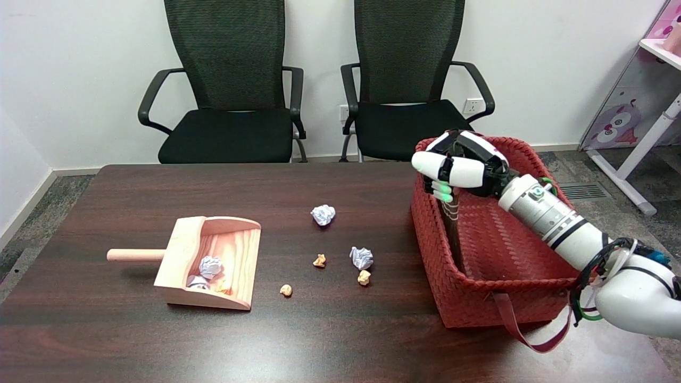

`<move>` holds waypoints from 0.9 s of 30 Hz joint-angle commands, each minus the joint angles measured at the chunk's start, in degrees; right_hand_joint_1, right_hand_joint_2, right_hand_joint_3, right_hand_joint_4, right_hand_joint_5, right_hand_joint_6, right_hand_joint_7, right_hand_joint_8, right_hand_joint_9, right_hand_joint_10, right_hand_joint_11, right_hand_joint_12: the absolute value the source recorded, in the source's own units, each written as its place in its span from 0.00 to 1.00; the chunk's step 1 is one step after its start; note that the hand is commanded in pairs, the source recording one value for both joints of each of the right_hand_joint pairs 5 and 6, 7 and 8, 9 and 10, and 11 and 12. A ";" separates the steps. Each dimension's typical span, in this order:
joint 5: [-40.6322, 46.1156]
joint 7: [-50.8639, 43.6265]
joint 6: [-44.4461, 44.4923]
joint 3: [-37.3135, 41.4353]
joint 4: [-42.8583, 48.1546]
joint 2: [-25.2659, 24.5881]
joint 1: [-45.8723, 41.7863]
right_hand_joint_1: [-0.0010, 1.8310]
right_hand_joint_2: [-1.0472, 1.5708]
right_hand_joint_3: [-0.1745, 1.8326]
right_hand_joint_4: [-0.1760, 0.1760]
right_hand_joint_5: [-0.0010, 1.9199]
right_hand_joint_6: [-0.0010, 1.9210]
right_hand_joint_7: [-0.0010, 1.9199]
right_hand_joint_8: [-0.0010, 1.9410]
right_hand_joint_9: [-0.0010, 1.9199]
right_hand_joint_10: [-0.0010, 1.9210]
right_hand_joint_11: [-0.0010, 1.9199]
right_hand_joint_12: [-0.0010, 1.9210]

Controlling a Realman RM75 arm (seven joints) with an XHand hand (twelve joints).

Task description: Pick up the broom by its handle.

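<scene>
My right hand [460, 166] is curled around the top of the broom [453, 229] handle. The broom stands in the red basket [479, 298]. I think I lift it straight up next, clear of the rim.

The table [340, 330] is a dark reddish brown with faint grain, and at three o'clock on it the basket [479, 298] is brick red in a tight woven pattern, a maroon strap [532, 330] trailing off it. In it the white-and-black hand [460, 165], tipped in green light, grips a dark brown broom [454, 229]. At nine o'clock the dustpan [213, 260] is pale striped wood; white paper balls [323, 215] and tan scraps [319, 260] dot the middle, before two black mesh chairs [229, 80].
</scene>
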 commanded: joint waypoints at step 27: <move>37.77 -49.50 -17.86 23.01 -22.99 0.80 2.88 0.54 1.00 0.65 1.00 1.00 1.00 1.00 0.99 1.00 1.00 1.00 1.00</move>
